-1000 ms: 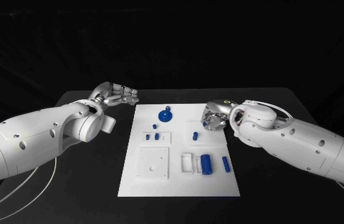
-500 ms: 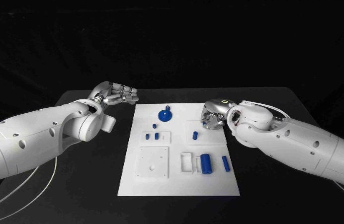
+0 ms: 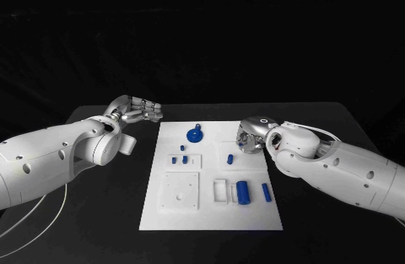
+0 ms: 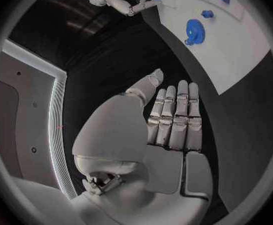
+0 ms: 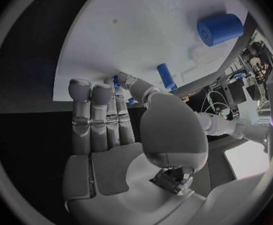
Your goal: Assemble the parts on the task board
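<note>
Task board (image 3: pixel 211 217): white plate laid mid-worktop. Blue parts are kept on it: gear (image 3: pixel 194 136), large cylinder (image 3: pixel 242 192), small pegs. Left hand (image 3: pixel 135 110): held off the board's far-left corner, fingers apart, empty. Right hand (image 3: pixel 250 138): poised over the right edge, fingers closed on a small blue peg.

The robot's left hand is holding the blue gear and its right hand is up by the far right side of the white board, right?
Not quite. The left hand holds nothing: the left wrist view shows its fingers straight and empty, and the blue gear lies on the task board. The right hand is indeed by the board's far right side.
</note>
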`<state>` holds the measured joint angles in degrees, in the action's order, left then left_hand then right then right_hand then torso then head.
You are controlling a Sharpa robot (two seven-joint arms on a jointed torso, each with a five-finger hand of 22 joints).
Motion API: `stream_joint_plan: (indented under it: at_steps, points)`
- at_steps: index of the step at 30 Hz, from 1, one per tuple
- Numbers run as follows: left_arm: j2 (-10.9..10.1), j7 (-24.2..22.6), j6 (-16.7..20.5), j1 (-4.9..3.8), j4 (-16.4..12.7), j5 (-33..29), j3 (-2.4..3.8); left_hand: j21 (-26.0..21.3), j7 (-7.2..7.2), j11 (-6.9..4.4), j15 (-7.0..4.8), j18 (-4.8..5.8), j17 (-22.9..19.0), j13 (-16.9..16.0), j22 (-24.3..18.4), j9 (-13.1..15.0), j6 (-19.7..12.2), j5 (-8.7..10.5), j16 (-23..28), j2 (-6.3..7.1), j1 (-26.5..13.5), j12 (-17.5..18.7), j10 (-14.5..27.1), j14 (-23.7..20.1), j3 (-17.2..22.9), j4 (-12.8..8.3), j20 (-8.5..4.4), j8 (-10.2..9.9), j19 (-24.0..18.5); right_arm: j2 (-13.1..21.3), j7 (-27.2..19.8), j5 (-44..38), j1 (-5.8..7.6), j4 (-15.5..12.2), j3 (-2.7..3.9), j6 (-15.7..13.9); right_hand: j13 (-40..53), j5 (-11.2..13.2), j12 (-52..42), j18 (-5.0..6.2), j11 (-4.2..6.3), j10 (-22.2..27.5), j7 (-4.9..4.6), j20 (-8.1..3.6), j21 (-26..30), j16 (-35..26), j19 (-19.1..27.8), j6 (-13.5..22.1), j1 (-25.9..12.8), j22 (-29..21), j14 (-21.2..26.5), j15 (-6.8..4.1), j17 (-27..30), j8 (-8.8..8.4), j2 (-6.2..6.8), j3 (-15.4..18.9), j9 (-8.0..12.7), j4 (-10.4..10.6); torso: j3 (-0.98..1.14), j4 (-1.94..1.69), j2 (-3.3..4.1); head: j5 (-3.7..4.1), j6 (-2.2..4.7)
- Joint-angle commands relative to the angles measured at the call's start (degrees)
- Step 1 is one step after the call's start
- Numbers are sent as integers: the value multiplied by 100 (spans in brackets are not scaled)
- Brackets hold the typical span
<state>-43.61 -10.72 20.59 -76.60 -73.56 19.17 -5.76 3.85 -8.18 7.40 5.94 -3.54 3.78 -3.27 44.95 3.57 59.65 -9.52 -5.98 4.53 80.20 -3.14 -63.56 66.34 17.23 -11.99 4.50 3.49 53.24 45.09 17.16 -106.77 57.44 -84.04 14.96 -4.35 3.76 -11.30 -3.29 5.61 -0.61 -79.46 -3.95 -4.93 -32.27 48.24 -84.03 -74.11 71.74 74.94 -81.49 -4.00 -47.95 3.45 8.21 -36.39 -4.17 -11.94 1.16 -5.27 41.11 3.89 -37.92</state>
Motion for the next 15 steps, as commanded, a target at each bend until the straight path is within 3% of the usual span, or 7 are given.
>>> stream_joint_plan:
  at_steps: [1, 4, 12, 15]
  points:
    - [-1, -64, -21, -9, 19, -45, 6, 15, -21, 27, 14, 3, 9, -3, 2, -2, 30, -39, 9, -42, -4, -23, 2, 43, 13, -34, 31, 14, 6, 29, 85, -62, -45, -51, -8, -144, 5, 65, -23, 87, -1, -56, 1, -45, -52, -41, -279, -42, -18, 324, -58, -14, -4, 23, -32, -51, -14, -1, -1, 1, -4, -13, 15]
    - [-1, -67, -24, -9, 43, -45, 6, 15, -20, 28, 12, 2, 9, -3, 6, -3, 29, -42, 9, -45, 0, -22, 5, 44, 13, -38, 29, 12, 4, 54, 58, 34, -45, -116, 56, -240, 4, 146, -22, 93, -2, -52, 1, -47, -49, -52, -276, -41, -8, 318, -65, -14, -4, 23, -38, -71, -13, -1, -2, 7, -3, -20, 19]
    - [7, -76, -33, -9, 108, -47, 6, 15, -20, 28, 12, 2, 9, -3, 6, -3, 29, -42, 9, -45, 0, -22, 5, 44, 13, -38, 29, 12, 4, 121, -67, 559, -44, -340, 331, -471, 3, 261, -22, 115, -3, -41, -3, -48, -61, -69, -273, -33, 15, 313, -73, -17, -11, 22, -47, -81, -11, 23, -2, 8, -7, -42, 25]
    - [12, -79, -33, -9, 125, -50, 6, 15, -20, 28, 12, 2, 9, -3, 6, -3, 29, -42, 9, -45, 0, -22, 5, 44, 13, -38, 29, 12, 4, 136, -132, 750, -44, -428, 392, -575, 3, 274, -22, 121, -4, -37, -4, -48, -65, -72, -272, -30, 24, 313, -76, -17, -13, 22, -49, -76, -11, 31, -4, 7, -3, -58, 31]
